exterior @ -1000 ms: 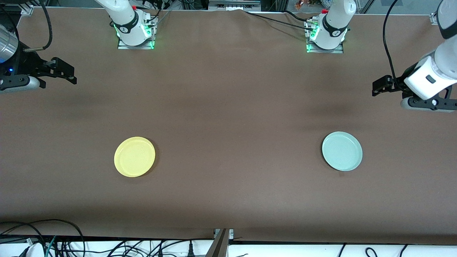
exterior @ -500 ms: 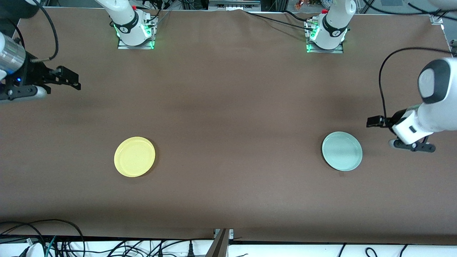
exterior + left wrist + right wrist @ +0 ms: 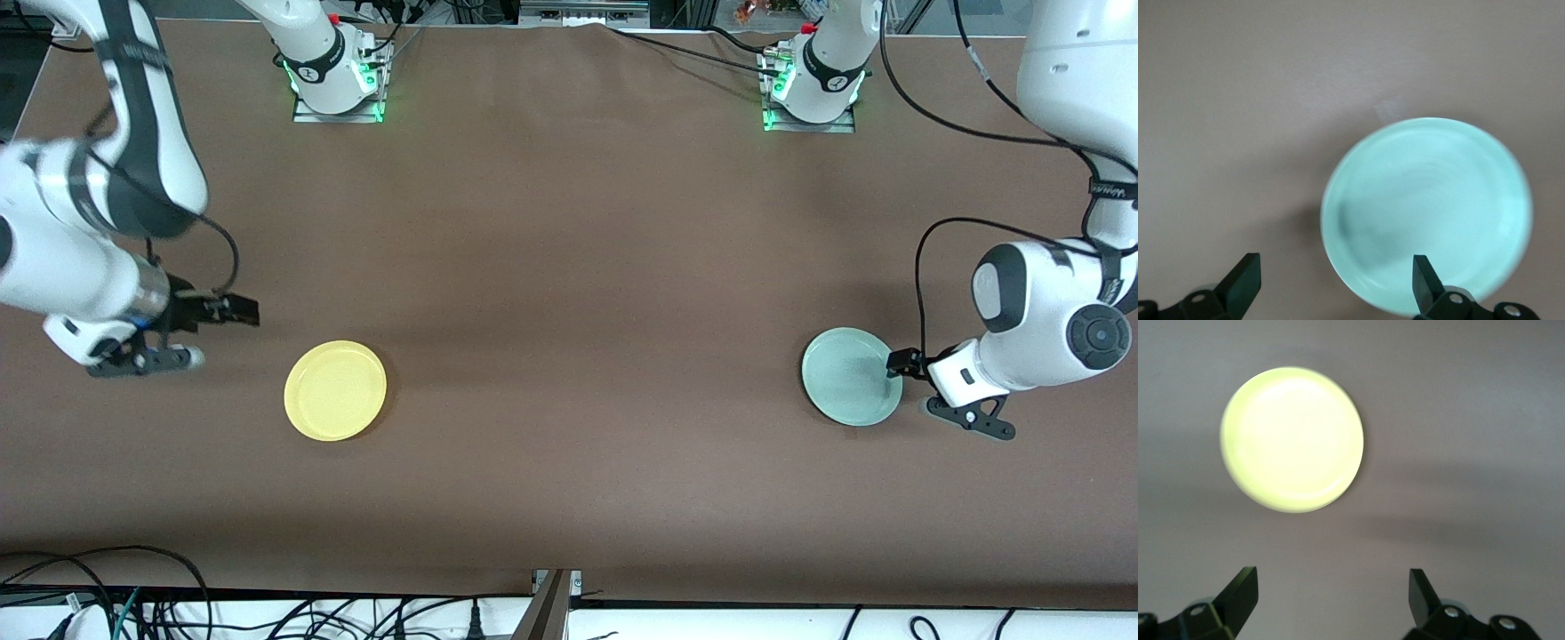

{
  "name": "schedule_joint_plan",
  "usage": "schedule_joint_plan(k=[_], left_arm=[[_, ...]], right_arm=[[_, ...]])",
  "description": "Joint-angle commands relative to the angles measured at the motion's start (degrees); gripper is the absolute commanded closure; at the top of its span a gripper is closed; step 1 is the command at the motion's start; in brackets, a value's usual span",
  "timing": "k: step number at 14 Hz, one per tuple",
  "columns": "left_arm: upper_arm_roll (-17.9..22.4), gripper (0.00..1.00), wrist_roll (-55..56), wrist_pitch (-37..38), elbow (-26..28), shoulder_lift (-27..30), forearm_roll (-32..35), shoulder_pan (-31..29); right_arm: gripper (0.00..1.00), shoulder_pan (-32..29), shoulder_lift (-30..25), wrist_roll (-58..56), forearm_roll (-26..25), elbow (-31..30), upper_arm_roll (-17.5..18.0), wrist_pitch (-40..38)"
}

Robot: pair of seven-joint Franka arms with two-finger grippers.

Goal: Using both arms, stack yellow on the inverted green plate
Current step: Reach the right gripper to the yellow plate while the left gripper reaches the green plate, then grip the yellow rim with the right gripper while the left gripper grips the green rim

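The yellow plate (image 3: pixel 335 390) lies rim up on the brown table toward the right arm's end. It also shows in the right wrist view (image 3: pixel 1291 439). The green plate (image 3: pixel 852 376) lies rim up, pale inside showing, toward the left arm's end; it also shows in the left wrist view (image 3: pixel 1426 213). My left gripper (image 3: pixel 901 362) is open and empty at the green plate's edge; in its own view (image 3: pixel 1335 267) one finger is over the rim. My right gripper (image 3: pixel 242 311) is open and empty over bare table beside the yellow plate, apart from it (image 3: pixel 1331 581).
The two arm bases (image 3: pixel 338 84) (image 3: pixel 811 89) stand with green lights at the table's edge farthest from the front camera. Loose cables (image 3: pixel 133 604) lie below the table's nearest edge. The brown table (image 3: pixel 587 356) stretches between the plates.
Both arms have swung down and inward from the table's ends. The left gripper has reached the green plate's edge; the right gripper has come close to the yellow plate. The plates have not moved.
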State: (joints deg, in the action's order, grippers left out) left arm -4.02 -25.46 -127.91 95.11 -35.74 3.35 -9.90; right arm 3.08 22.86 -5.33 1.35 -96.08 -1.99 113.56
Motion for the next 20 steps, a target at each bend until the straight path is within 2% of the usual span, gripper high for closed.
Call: schedule_joint_plan(k=[1, 4, 5, 7, 10, 14, 16, 18, 20], left_arm=[[-0.55, 0.00, -5.46, -5.76, -0.89, -4.59, 1.04, -1.35], [-0.64, 0.00, -6.00, -7.09, -0.80, -5.83, 1.13, -1.61], [-0.55, 0.15, -6.00, -7.09, -0.80, -5.92, 1.13, -1.52], [-0.64, 0.72, -6.09, -7.09, -0.37, -6.44, 1.13, -1.61], [-0.64, 0.99, -9.07, -7.01, -0.45, -6.45, 1.13, -1.52], [-0.64, 1.00, -9.17, -6.39, -0.45, -6.10, 1.13, -0.99], [-0.99, 1.00, -8.91, -4.65, -0.98, -4.79, 1.39, -0.56], [-1.25, 1.00, -8.47, -2.18, -1.59, -2.42, 6.11, 0.76], [-1.08, 1.00, -8.38, -1.04, -1.68, -0.31, 13.22, 3.74]], right_arm=[[0.00, -0.71, 6.13, -0.74, -0.04, 1.42, 0.32, 6.55], [0.01, -0.80, 11.84, -0.12, 0.23, 3.69, 0.32, 11.93], [0.02, -0.80, 13.77, -0.12, 0.23, 4.92, 0.32, 12.55], [0.06, -0.62, 16.77, -0.47, 0.14, 7.03, 0.41, 12.91], [0.15, -0.71, 19.23, -2.48, -0.39, 7.48, 0.41, 15.01], [0.37, -0.80, 20.38, -2.67, -0.39, 7.57, 0.41, 15.20], [0.53, -0.71, 20.47, -2.67, -0.39, 7.57, 0.41, 15.20], [0.70, -0.80, 20.65, -2.67, -0.47, 7.48, 0.41, 15.37], [0.74, -0.80, 20.82, -2.84, -0.56, 7.40, 0.41, 16.95]])
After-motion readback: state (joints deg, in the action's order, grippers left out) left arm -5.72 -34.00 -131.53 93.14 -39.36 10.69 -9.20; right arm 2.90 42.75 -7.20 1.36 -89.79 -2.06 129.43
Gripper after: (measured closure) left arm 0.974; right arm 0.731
